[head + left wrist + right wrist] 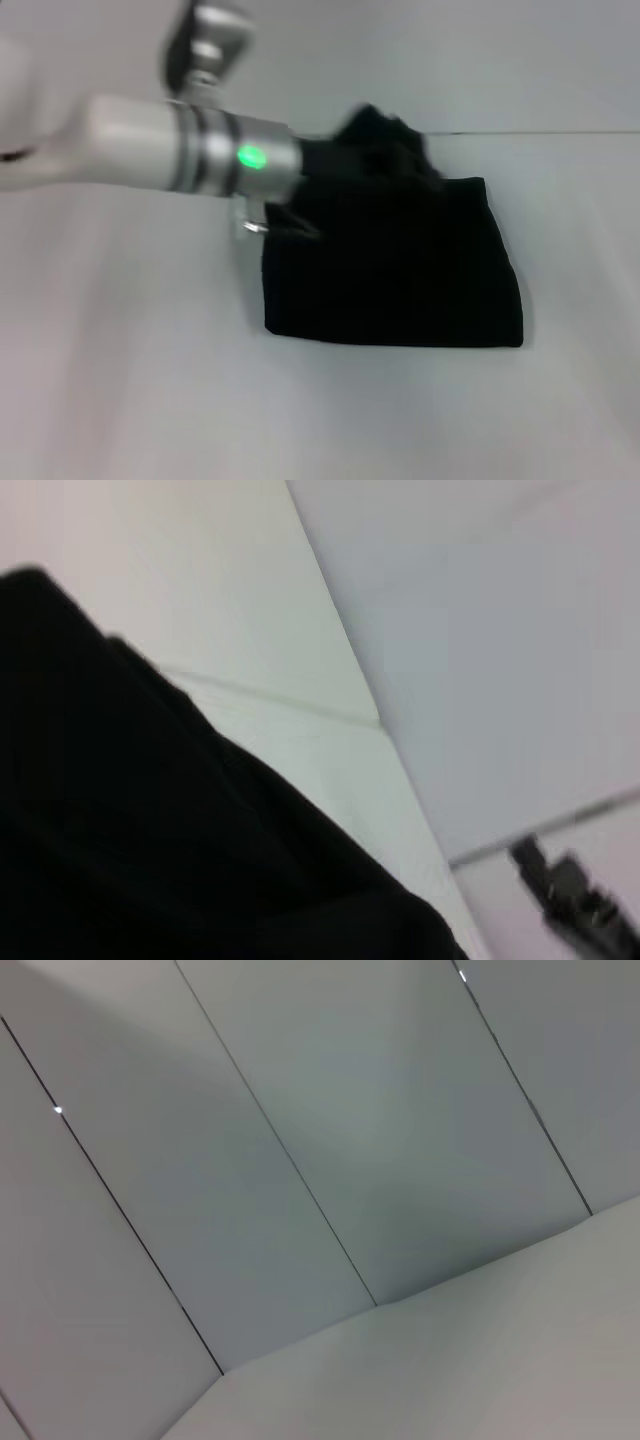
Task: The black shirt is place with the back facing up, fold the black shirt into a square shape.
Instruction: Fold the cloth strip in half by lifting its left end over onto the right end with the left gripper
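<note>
The black shirt (pixel 400 270) lies on the white table as a roughly square folded block, right of centre in the head view. A bunched lump of its cloth (pixel 385 140) rises at its far edge. My left arm reaches in from the left, and the left gripper (pixel 340 165) is at the shirt's far edge, its dark end merging with the black cloth. In the left wrist view the shirt (pixel 150 840) fills the near part of the picture. The right gripper is out of view.
The white table (pixel 150 380) spreads around the shirt, with its far edge (pixel 560 132) meeting a pale panelled wall (pixel 300 1110). A small dark object (pixel 570 895) shows far off in the left wrist view.
</note>
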Controlling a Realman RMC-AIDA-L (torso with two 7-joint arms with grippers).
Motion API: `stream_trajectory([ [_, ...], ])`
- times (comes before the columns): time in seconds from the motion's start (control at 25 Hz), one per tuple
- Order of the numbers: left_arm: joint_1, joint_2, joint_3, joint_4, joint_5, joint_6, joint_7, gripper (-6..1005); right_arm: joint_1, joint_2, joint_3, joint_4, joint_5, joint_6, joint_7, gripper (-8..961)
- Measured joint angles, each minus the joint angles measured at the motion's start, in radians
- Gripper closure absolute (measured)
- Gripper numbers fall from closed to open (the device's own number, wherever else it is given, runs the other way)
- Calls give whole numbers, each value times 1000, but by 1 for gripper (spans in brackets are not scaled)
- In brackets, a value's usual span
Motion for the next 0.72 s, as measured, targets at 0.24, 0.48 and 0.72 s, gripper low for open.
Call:
stream_trajectory([
  [0.24, -122, 2, 375, -197, -105, -206, 100, 788, 3, 1, -42, 0, 0, 31, 1, 421],
  [0.48, -52, 14, 509, -21, -113, -15, 153, 773, 5, -9, -71, 0, 0, 46, 12, 425],
  [0.72, 149, 48, 259, 184, -133, 205, 180, 633, 16, -31, -99, -7, -36, 51, 70, 428],
])
